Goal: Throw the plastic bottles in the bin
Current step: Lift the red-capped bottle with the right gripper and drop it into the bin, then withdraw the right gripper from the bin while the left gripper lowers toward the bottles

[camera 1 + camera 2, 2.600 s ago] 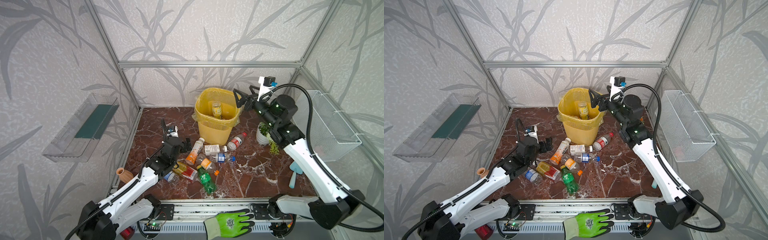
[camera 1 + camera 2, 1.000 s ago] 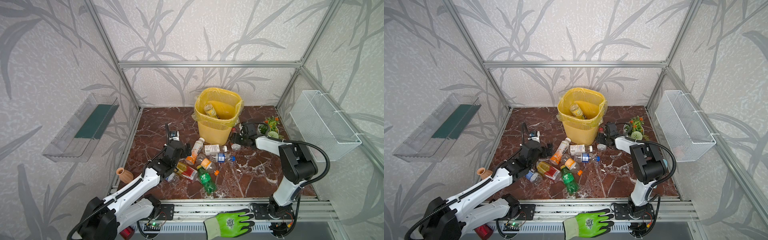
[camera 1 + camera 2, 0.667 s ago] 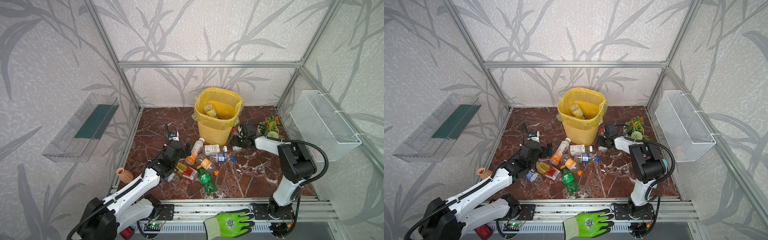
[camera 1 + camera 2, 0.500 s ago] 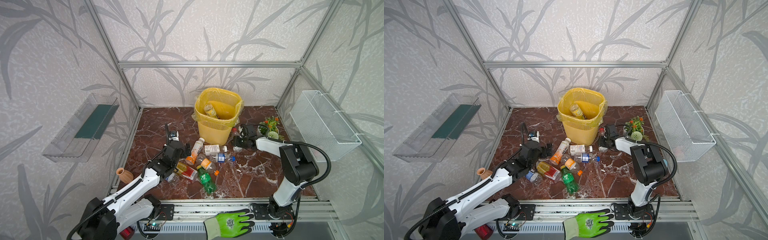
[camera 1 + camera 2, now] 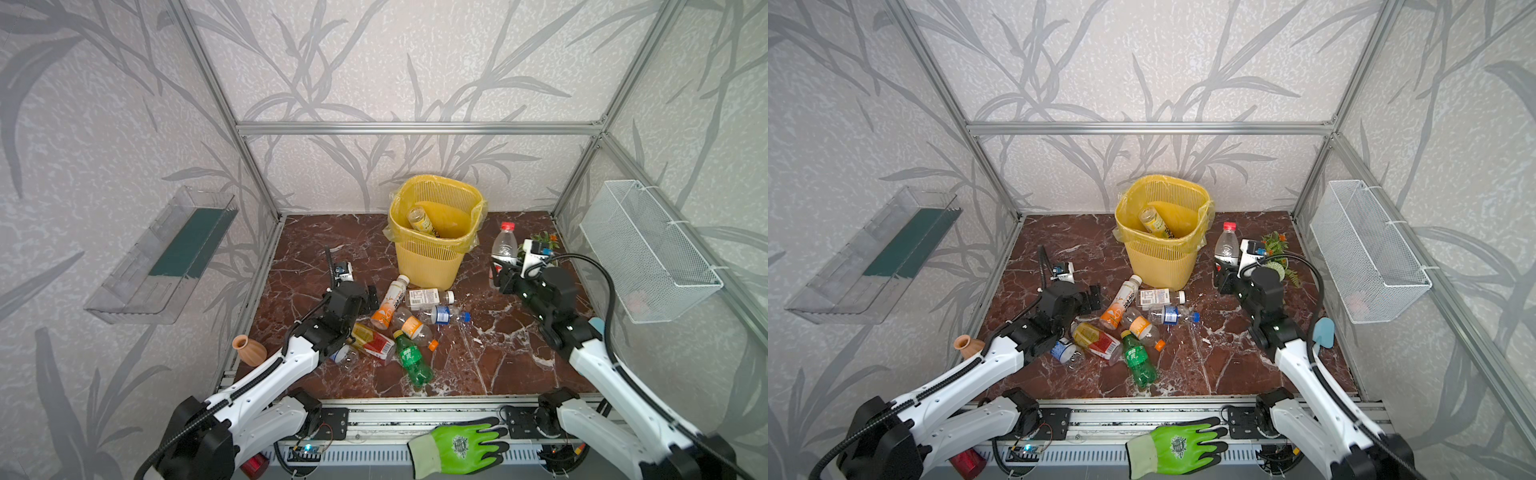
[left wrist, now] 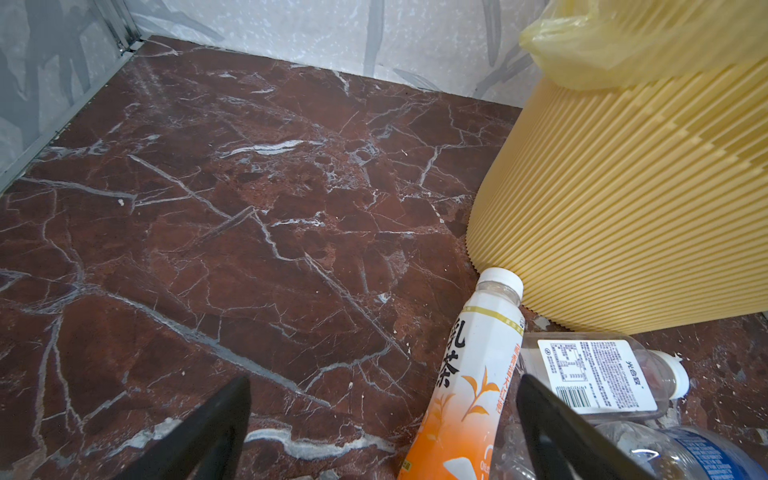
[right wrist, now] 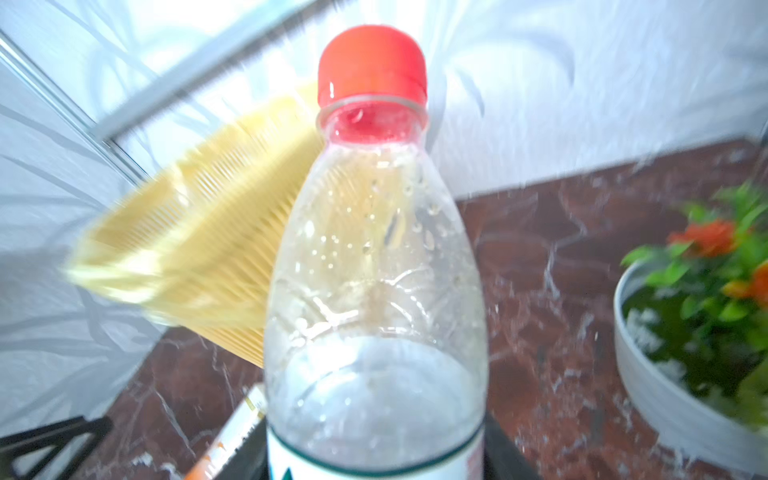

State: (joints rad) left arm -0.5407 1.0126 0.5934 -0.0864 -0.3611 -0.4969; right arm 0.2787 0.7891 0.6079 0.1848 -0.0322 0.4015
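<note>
My right gripper [image 5: 501, 275] is shut on the lower body of a clear red-capped bottle [image 5: 504, 244], held upright just right of the yellow bin [image 5: 432, 253]. The right wrist view shows this bottle [image 7: 376, 266] close up, with the bin [image 7: 216, 257] behind it. A yellow-labelled bottle [image 5: 419, 222] lies inside the bin. Several bottles lie on the floor before the bin, among them an orange-and-white one [image 5: 388, 301] and a green one [image 5: 411, 361]. My left gripper [image 5: 369, 294] stands open beside the orange-and-white bottle [image 6: 469, 382], which lies on the floor beyond and below its fingers [image 6: 552, 428].
A potted plant [image 5: 544, 240] stands right behind my right gripper. A clay vase [image 5: 248, 350] sits at the front left of the marble floor. A wire basket [image 5: 644, 249] hangs on the right wall and a clear tray [image 5: 166, 257] on the left. A green glove [image 5: 457, 446] lies on the front rail.
My right arm came down from over the bin, closed on the red-capped bottle lying beside it, and raised it upright. The left arm has barely moved.
</note>
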